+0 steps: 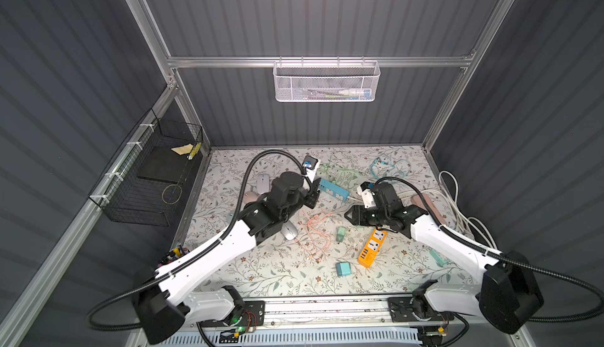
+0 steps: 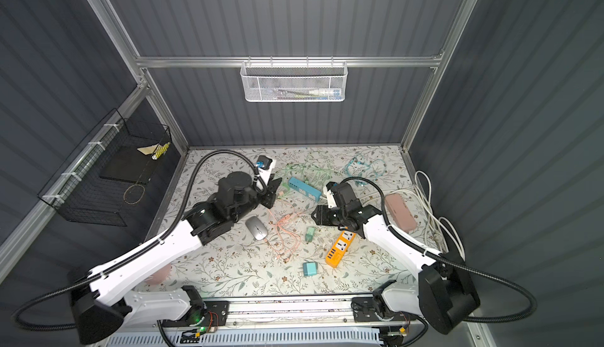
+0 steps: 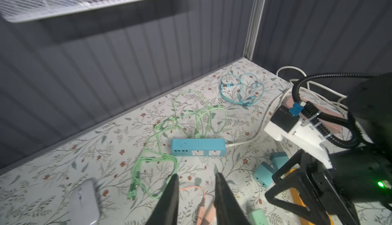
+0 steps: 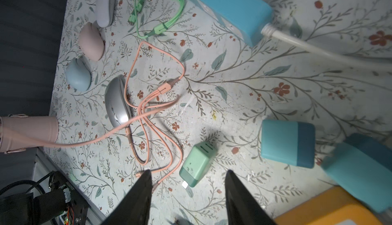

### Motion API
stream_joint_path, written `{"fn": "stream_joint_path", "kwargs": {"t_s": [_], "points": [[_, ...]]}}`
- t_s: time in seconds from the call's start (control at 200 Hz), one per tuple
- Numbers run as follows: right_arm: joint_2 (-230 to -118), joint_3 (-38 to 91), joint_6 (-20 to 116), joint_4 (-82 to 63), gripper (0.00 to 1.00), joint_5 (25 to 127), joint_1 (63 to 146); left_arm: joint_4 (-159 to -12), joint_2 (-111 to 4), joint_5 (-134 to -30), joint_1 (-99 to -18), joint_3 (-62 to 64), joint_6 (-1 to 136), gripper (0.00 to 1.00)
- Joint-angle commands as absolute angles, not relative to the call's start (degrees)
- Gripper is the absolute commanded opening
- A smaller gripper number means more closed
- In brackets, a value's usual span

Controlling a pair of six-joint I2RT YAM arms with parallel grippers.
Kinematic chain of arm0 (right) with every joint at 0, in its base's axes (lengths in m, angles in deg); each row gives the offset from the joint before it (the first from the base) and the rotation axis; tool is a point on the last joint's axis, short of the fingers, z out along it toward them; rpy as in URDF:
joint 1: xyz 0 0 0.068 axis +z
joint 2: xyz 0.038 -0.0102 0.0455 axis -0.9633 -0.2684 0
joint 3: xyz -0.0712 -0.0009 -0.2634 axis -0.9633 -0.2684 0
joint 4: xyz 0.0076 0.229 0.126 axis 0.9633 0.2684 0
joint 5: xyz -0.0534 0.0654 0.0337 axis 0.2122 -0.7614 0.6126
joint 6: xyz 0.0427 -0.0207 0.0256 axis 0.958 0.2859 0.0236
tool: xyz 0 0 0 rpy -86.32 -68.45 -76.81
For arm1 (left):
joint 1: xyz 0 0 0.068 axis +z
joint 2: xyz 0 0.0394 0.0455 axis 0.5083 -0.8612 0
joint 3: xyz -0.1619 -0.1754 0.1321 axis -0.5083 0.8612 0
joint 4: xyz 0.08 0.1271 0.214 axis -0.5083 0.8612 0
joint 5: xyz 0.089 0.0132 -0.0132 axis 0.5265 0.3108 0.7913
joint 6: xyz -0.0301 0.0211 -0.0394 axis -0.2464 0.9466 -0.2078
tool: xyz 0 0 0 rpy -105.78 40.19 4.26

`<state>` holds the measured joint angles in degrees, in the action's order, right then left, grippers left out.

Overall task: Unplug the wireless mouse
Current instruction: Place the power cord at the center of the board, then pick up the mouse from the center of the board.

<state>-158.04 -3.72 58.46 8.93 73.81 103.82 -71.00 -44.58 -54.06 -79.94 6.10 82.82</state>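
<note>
in a top view the silver mouse is lying mid-table between the arms, in the pink cable tangle. in the left wrist view the left gripper is hanging spread, empty. in the right wrist view the right gripper is gaping, empty; the plug seems to be sitting in the mouse's end. light, slick shell, limp cable: i'd be pinning the shell, pinching the plug.
</note>
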Motion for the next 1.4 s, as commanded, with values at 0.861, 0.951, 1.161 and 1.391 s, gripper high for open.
{"fn": "stream_joint_path", "kwargs": {"t_s": [0.861, 0.951, 1.161, 1.391], "points": [[-195.6, 26.3, 39.0, 21.7, 0.26, 81.6, 134.9, -41.4, -42.0, -56.5, -58.4, 20.3, 43.8, 0.87], [-197.2, 27.3, 39.6, 21.4, 0.25, 81.5, 134.8, -42.0, -41.3, -57.0, -58.4, 21.1, 44.0, 0.87], [-200.5, 29.5, 40.0, 22.6, 0.24, 81.3, 134.8, -42.6, -41.0, -57.2, -58.3, 21.3, 44.6, 0.87], [-202.8, 30.7, 41.0, 24.6, 0.24, 84.7, 134.8, -43.6, -40.1, -57.6, -58.1, 22.5, 44.0, 0.90]]}}
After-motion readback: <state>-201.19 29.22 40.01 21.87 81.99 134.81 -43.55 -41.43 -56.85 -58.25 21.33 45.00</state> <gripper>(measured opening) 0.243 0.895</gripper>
